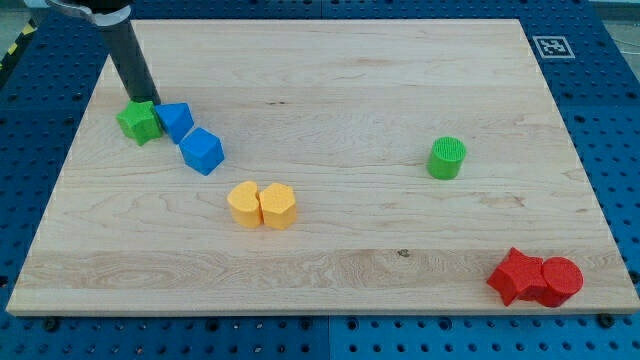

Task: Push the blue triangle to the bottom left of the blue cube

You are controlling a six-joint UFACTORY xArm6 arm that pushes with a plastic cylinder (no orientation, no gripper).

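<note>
The blue triangle (175, 120) lies near the board's upper left, touching the green star (137, 122) on its left. The blue cube (203, 151) sits just below and right of the triangle, close to or touching it. My tip (143, 99) rests just above the green star, up and left of the blue triangle; the dark rod rises toward the view's top left.
Two yellow blocks (262, 205) sit side by side below the blue cube. A green cylinder (447, 157) stands at the right of centre. Two red blocks (535, 277) sit at the bottom right. The wooden board's left edge (70, 150) is close to the green star.
</note>
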